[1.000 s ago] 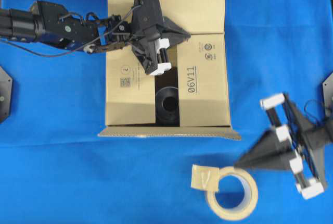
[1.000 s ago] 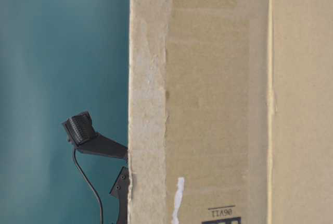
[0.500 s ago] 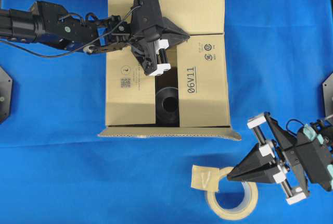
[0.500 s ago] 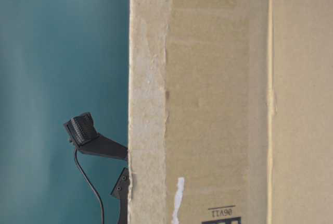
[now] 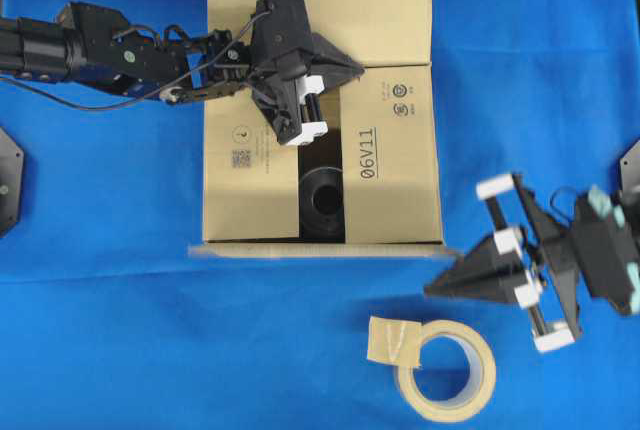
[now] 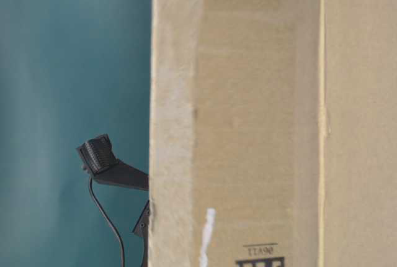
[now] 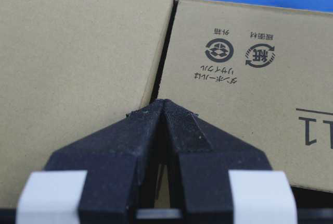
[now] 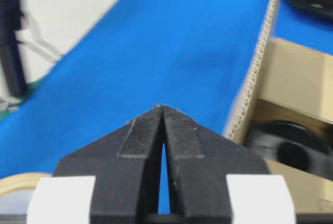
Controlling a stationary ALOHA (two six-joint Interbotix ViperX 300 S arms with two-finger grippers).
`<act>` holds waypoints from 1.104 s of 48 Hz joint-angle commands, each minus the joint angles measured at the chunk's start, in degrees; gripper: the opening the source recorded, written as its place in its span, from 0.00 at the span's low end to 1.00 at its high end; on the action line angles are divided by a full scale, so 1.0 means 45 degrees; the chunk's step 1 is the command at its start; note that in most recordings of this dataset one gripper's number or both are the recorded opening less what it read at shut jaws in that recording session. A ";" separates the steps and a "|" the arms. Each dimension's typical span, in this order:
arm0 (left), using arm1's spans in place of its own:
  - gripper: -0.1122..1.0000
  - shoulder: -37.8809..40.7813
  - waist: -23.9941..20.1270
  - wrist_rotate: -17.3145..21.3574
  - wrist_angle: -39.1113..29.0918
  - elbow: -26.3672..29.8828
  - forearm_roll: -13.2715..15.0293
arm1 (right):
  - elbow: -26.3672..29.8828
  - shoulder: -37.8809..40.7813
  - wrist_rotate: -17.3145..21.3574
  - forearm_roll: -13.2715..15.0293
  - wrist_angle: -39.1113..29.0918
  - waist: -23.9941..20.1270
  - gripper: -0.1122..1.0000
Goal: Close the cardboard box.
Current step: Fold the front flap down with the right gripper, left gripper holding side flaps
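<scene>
A blue cloth (image 5: 120,330) covered the table, and the cardboard box (image 5: 390,175) sat at its far middle, side flaps folded in with a gap showing a black round object (image 5: 322,202). The left gripper (image 5: 352,68), pinched closed, rested on the flaps. The right gripper (image 5: 432,288), fingers together and holding nothing, hovered near the box's front corner, beside a masking tape roll (image 5: 446,371).

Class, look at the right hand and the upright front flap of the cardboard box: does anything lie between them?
Nothing visible does. The right hand, shut, points past the front of the flap across bare blue cloth; the tape roll lies nearer the camera, off that line.
</scene>
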State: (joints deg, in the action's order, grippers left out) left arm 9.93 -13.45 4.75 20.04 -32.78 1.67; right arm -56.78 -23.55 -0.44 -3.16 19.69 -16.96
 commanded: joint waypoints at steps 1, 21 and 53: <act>0.10 -0.0195 0.0020 -0.0020 0.0098 0.0059 0.0020 | 0.0078 -0.0215 0.0000 -0.0039 -0.0020 0.0645 0.10; 0.10 -0.0215 0.0059 -0.0020 0.0195 0.0059 0.0000 | -0.0195 0.0645 0.0137 -0.0312 -0.0703 0.2734 0.10; 0.10 -0.0254 0.0117 -0.0020 0.0234 0.0039 0.0000 | -0.0098 0.2285 0.0137 -0.0937 -0.0645 0.2891 0.10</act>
State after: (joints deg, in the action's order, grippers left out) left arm 9.93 -13.18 4.75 20.74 -32.96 1.67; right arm -58.01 -13.36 0.18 -7.21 16.61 -3.78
